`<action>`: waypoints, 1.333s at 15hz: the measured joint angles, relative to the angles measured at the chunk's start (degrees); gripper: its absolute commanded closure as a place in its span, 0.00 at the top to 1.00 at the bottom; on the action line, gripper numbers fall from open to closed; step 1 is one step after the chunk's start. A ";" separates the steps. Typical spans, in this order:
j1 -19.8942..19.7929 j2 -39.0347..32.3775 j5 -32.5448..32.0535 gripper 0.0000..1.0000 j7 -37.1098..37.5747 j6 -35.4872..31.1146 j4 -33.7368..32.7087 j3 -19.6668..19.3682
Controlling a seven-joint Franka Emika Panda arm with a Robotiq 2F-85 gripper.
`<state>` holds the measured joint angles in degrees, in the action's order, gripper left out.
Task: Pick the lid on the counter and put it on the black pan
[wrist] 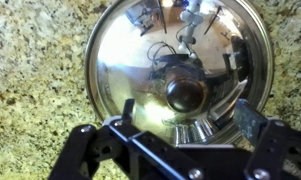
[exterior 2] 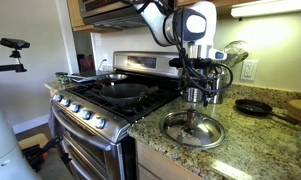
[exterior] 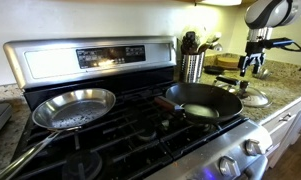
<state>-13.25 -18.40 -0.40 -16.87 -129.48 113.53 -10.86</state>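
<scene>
The metal lid [wrist: 180, 70] with a shiny metal rim and a central knob [wrist: 186, 95] lies flat on the speckled granite counter [wrist: 35, 90]. It shows in both exterior views [exterior: 252, 97] [exterior 2: 193, 129]. My gripper [wrist: 185, 125] hangs straight above the lid [exterior: 253, 66] [exterior 2: 197, 95], open and holding nothing. The fingers are still well above the knob. The black pan [exterior: 202, 103] with a reddish-brown handle sits on the stove's front burner nearest the counter.
A shiny silver pan [exterior: 75, 108] sits on the stove's back left burner. A metal utensil holder [exterior: 193, 62] stands on the counter behind the black pan. A small dark skillet [exterior 2: 255, 106] and a wooden board [exterior 2: 298, 108] lie further along the counter.
</scene>
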 measured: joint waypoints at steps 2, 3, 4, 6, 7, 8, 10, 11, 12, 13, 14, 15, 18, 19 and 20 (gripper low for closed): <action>-0.69 -0.82 0.50 1.00 -0.43 0.58 -0.55 0.09; -0.93 -1.16 1.01 1.00 -0.65 1.05 -0.70 0.20; -1.09 -1.51 1.62 1.00 -0.84 1.51 -0.81 0.33; -1.28 -2.12 3.21 1.00 -1.28 1.88 -0.89 0.78; -1.29 -2.34 3.99 1.00 -1.36 2.00 -0.91 0.97; -1.29 -2.61 4.43 1.00 -1.36 2.25 -1.04 1.12; -1.29 -3.24 4.87 1.00 -1.36 2.46 -1.25 1.29; -1.29 -3.45 4.89 1.00 -1.36 2.36 -1.26 1.30; -1.30 -3.56 4.89 1.00 -1.36 2.29 -1.26 1.30; -1.31 -3.64 4.89 1.00 -1.35 2.25 -1.26 1.29; -1.32 -3.68 4.89 1.00 -1.33 2.23 -1.26 1.28; -1.32 -3.73 4.88 1.00 -1.28 2.19 -1.26 1.27; -1.30 -4.02 4.66 1.00 -0.97 0.89 -1.24 1.27; -1.28 -4.26 4.43 1.00 -0.72 -0.33 -1.18 1.27; -1.24 -4.62 4.01 1.00 -0.23 -1.80 -1.12 1.27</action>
<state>-14.49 -23.02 3.61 -17.11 -131.29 112.41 -9.60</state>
